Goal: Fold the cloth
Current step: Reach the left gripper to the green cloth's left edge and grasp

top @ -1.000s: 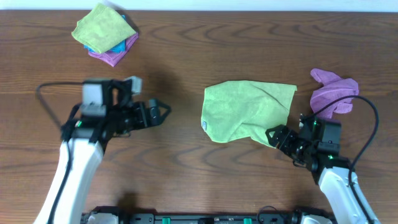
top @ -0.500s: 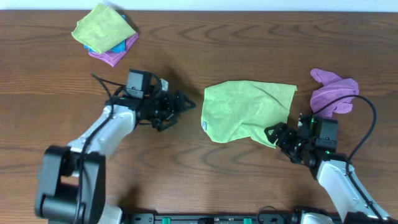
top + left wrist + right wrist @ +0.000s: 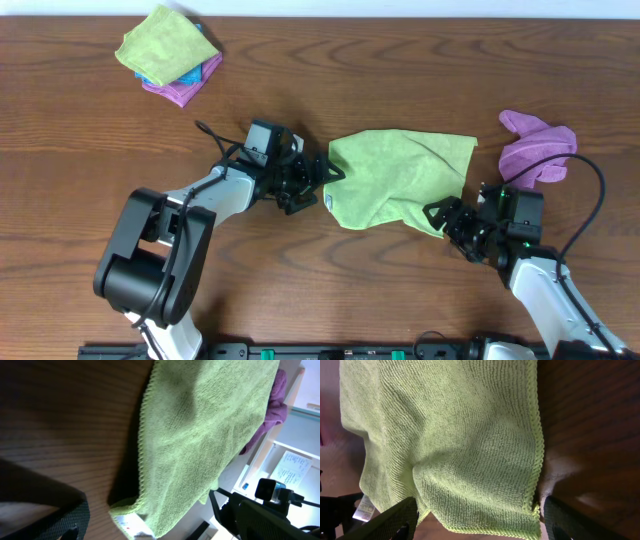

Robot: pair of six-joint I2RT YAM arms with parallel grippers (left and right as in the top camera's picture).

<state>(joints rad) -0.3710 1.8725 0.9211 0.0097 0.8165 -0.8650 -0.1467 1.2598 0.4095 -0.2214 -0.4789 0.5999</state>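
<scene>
Cloth (image 3: 400, 180) lies spread beside the purple rag (image 3: 535, 150). Left tool (image 3: 318, 186), fingers apart, has swept to the edge farthest from the rag; right tool (image 3: 447, 218), also apart, straddles the nearer corner: grasping seems next.

- This looks like a robotics lab bench: a left arm (image 3: 215, 190) and a right arm (image 3: 545, 285) stand at the near edge of a brown wooden table (image 3: 400, 60), above a black rail (image 3: 340, 352) with green connectors
- A black cable (image 3: 592, 185) loops loose from the right arm
- Only cloths lie out: a green cloth (image 3: 400, 180) spread mid-table, a purple cloth (image 3: 535, 150) crumpled, and a folded pile (image 3: 168, 52) in the far corner
- The left wrist view catches a printed sheet (image 3: 295, 467) on white furniture, too blurred to read
</scene>
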